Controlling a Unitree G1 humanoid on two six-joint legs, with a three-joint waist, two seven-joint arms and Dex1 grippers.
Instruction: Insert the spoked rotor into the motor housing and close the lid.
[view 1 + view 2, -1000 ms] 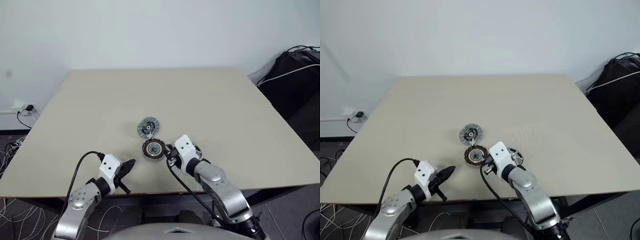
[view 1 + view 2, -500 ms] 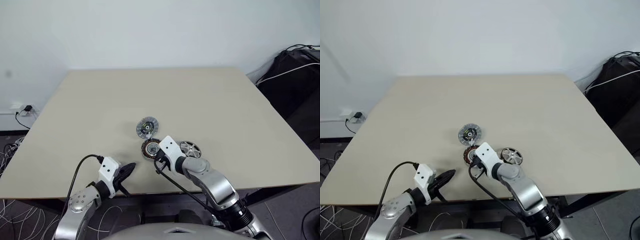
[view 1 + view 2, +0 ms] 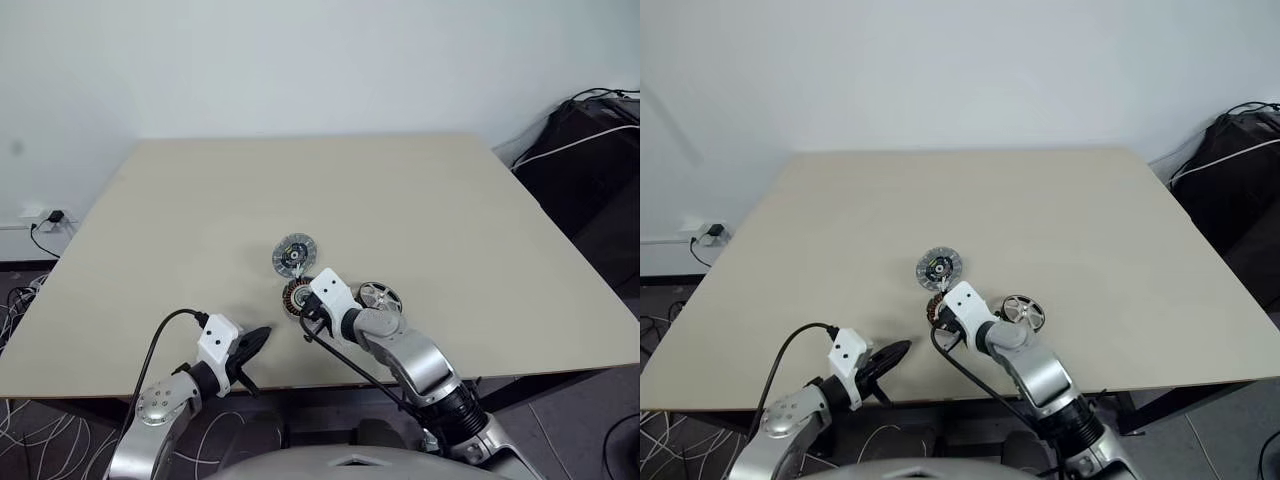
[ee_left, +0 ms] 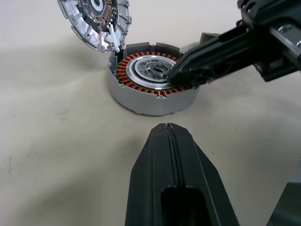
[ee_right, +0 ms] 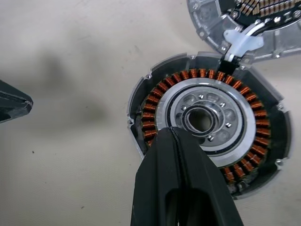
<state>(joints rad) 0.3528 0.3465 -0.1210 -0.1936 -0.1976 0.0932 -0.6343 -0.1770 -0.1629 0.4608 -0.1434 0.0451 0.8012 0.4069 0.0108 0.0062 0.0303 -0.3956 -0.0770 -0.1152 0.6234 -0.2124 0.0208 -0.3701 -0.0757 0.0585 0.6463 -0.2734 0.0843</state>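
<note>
While the left tool (image 4: 167,129) hangs closed just inside the tabletop's (image 3: 180,200) near edge, the right tool (image 5: 173,134), fingers together and empty, rests its tip over the motor housing (image 5: 211,122) near that edge. The housing's well holds copper windings around a metal hub. The spoked rotor (image 3: 380,296) lies just beside the housing, the lid (image 3: 295,254) just beyond it; insertion seems not begun, so the rotor needs grasping next.

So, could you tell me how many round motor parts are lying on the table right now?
3. The motor housing sits near the front edge under the right gripper, the lid lies just behind it, and the spoked rotor lies to its right.
</note>
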